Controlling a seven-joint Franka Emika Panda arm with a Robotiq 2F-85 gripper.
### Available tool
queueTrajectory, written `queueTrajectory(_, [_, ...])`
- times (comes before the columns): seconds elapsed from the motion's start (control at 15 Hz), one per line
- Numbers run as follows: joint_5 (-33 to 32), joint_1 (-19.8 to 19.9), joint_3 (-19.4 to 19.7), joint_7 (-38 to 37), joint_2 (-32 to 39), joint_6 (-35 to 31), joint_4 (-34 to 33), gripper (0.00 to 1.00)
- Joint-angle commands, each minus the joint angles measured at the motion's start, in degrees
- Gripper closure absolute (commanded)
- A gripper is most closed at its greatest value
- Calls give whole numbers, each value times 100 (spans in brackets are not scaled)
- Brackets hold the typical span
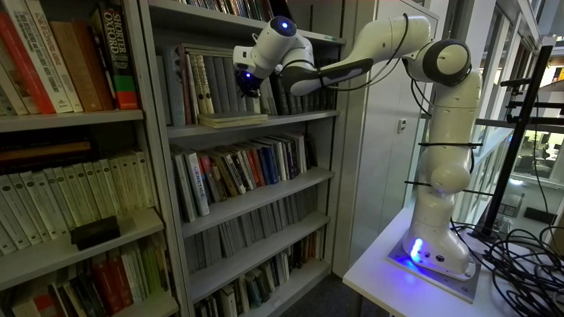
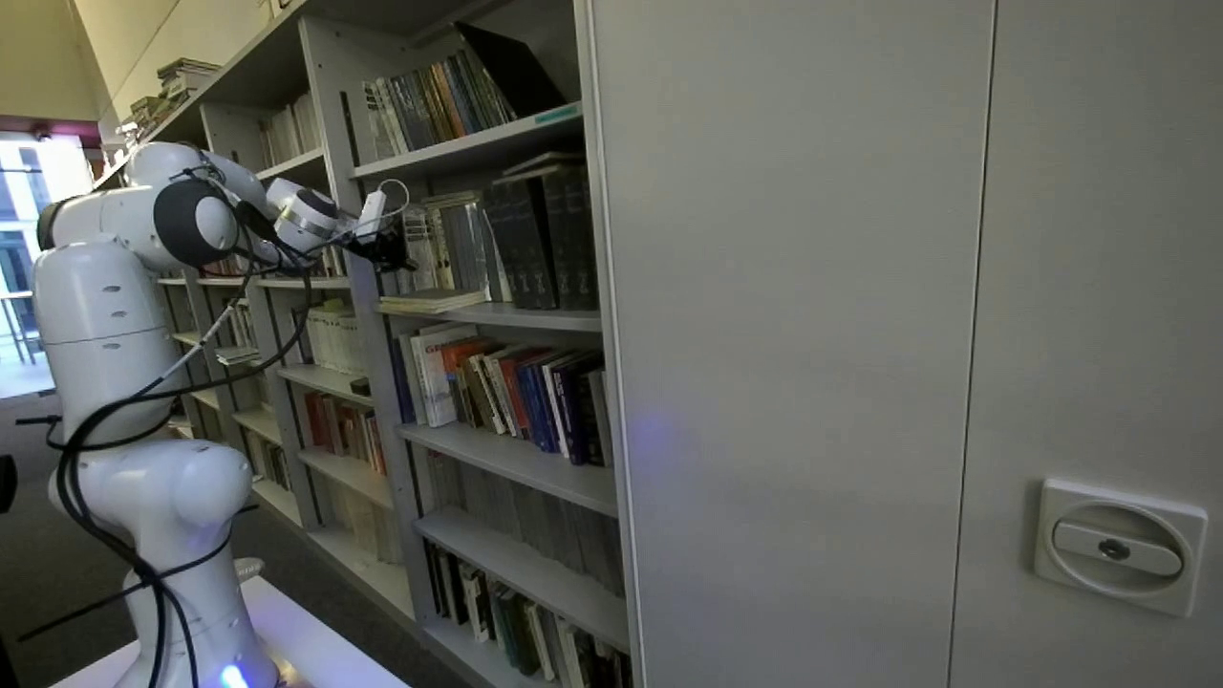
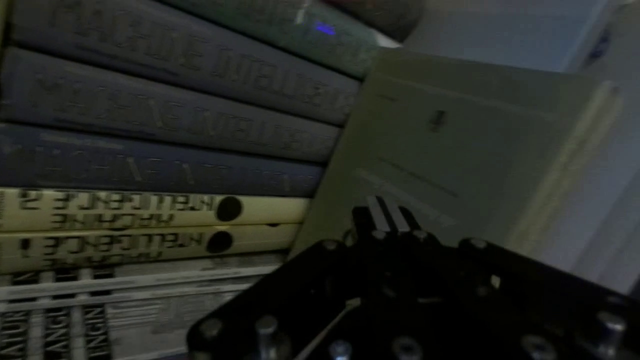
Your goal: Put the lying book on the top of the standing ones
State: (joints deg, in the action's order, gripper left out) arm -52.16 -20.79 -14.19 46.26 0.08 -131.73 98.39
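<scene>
Desk (image 1: 374,275): carries arm (image 1: 445,171) | Pincer (image 3: 387,215): clenched, jaws together, positioned above lying book (image 3: 475,125), apart from it | Lying book: flat on shelf (image 1: 304,117), cover facing up, in front of standing books (image 1: 222,83) | Standing books: upright row, same shelf, grey MACHINE INTELLIGENCE spines (image 3: 170,112) legible in wrist view, dark volumes (image 2: 521,244) further along.
</scene>
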Motion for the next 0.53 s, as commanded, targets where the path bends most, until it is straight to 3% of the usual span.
queueTrajectory(0.0, [1307, 119, -112, 861, -834, 635, 959, 100])
queueTrajectory(0.2, [2827, 6, -63, 1461, -1323, 874, 1563, 100])
queueTrajectory(0.27, [3338, -256, 163, 1631, -1500, 767, 1801, 100])
queueTrajectory(0.47, [4829, -505, 254, 2182, -1965, 1038, 2125, 100])
